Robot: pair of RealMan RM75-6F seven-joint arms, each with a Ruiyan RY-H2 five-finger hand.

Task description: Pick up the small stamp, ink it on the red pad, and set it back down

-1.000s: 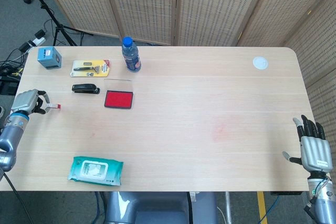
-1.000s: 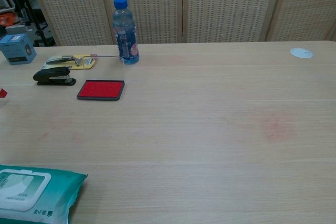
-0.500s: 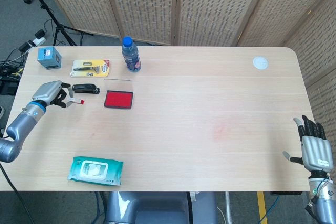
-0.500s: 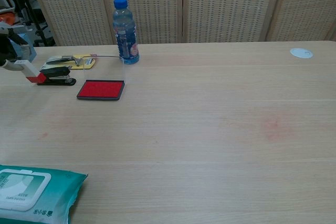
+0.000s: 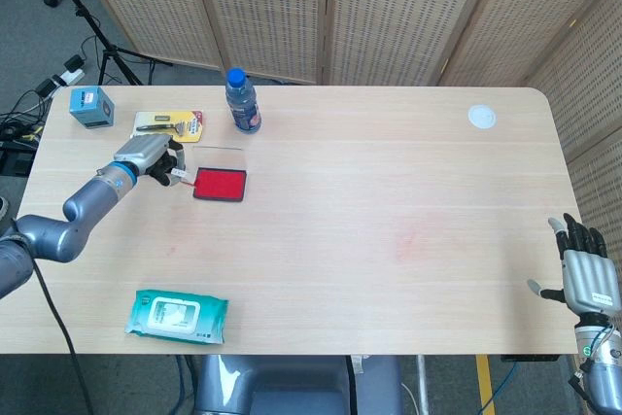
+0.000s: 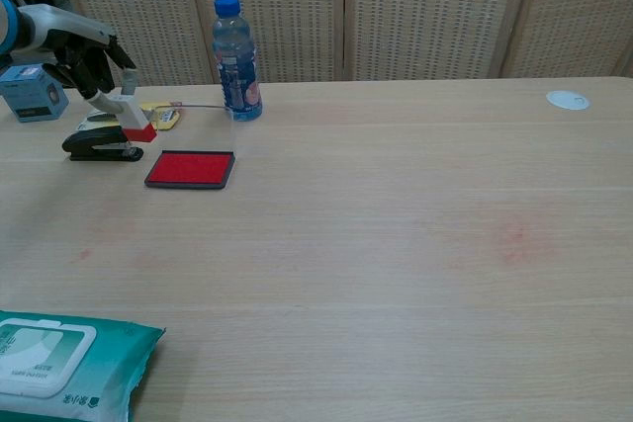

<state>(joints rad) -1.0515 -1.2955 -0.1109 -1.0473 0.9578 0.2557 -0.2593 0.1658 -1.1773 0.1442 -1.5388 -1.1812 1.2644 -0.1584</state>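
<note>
At the left end of the table (image 5: 389, 191), my left hand (image 5: 151, 157) has travelled from the near-left edge, across and over the black stapler (image 6: 99, 142), to just short of the red ink pad (image 6: 190, 168). I judge pickup complete and inking imminent. That hand pinches the small stamp (image 6: 131, 123), its red end tilted down towards the pad; the stamp is clear of the pad, above the table beside its left edge. My right hand (image 5: 586, 276) hovers at the right edge, towards the near side, fingers extended and apart, holding nothing.
</note>
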